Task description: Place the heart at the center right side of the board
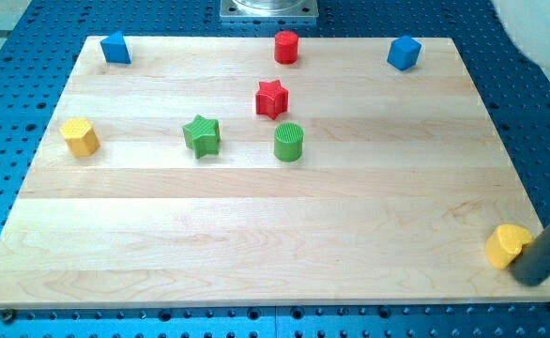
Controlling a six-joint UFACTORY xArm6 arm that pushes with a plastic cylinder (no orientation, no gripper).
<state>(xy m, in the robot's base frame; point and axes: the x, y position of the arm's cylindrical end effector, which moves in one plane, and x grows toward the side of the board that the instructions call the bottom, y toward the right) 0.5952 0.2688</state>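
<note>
Tip (535, 274) touches yellow heart (506, 246) (rounded, bottom-right corner).

Bright, even overhead light, no hard glare on board (256, 225). Shadows short + soft, hugging each block's base, e.g. under green cylinder (289, 142) and red star (271, 99), both well up-left of my tip (530, 278). Rod itself dark, slightly soft-edged, blurrier than blocks. Yellow block (506, 246) touching tip's left side reads a bit fuzzy. Pale washed-out patch at view's top right, above tip, out of focus. Board edges show perspective taper, no obvious bending.
</note>
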